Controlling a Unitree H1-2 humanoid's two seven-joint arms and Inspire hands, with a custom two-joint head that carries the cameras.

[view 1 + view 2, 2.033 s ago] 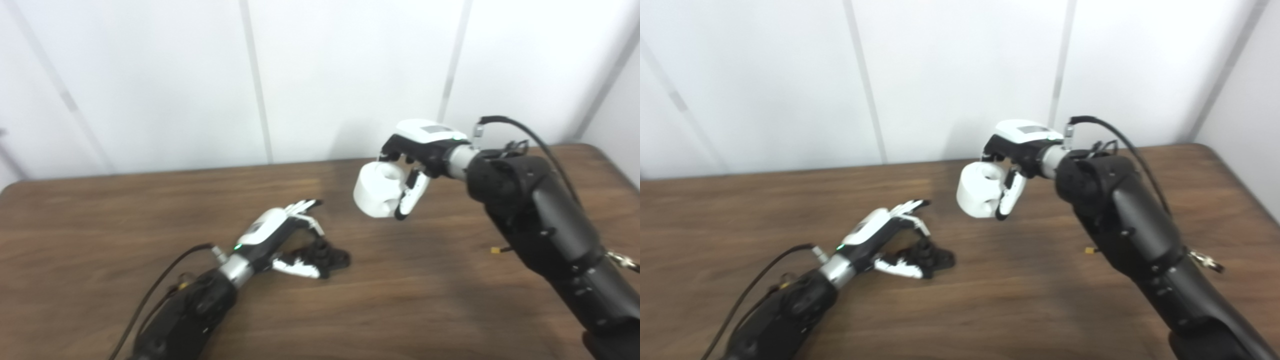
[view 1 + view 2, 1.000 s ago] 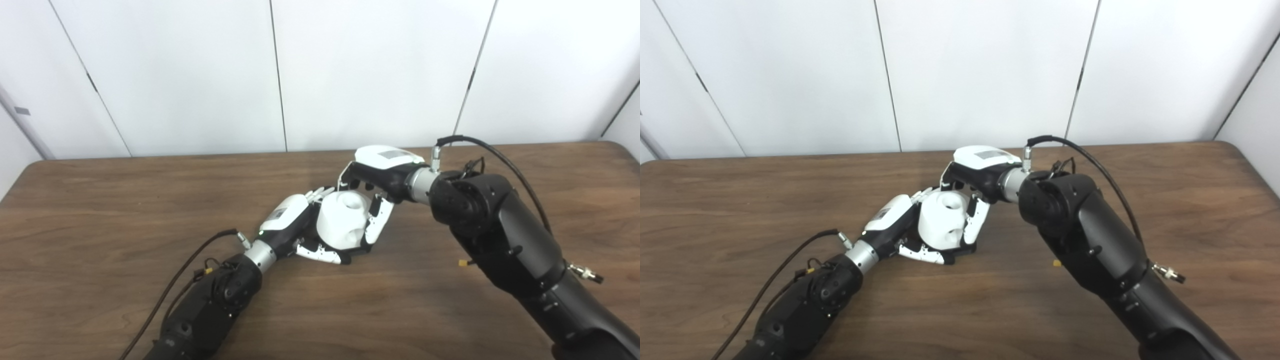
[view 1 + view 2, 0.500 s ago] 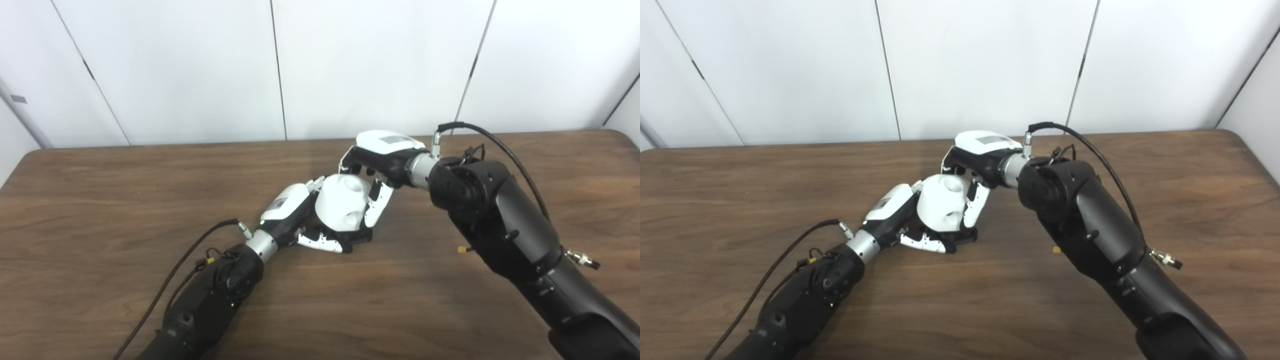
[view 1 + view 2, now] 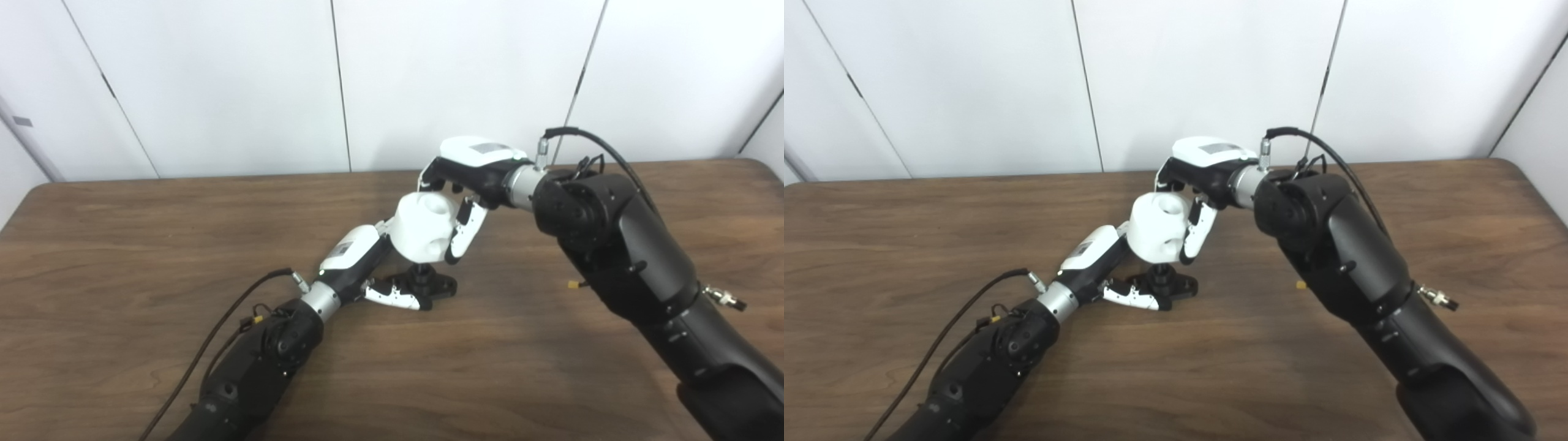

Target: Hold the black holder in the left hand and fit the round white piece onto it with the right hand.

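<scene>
Where half a second ago the round white piece (image 4: 424,228) sat low over the black holder (image 4: 425,284), hiding most of it, it now hangs clearly above, and the holder's short upright post shows in the gap beneath it. The right hand (image 4: 468,190) has risen with the piece, so the fit did not take; in my judgement this is a lift-off to line up again, not a finished seating, and the fitting is yet to be done. The holder rests on the wooden bench (image 4: 122,245) just in front of the left hand (image 4: 361,263), whose white thumb lies along its near side with the fingers reaching past behind it under the white piece; the hand is around the holder and steadying it, though how firmly it grips cannot be told from either view. The right hand is closed on the white piece, fingers over its top and far side, with its thumb (image 4: 1193,231) pressed down the right flank, the forearm coming in from the right and the wrist bent down toward the middle of the bench. The piece is tipped a little, its hollow top facing up and a side hole facing the cameras. Its underside must come square over the post before lowering.
</scene>
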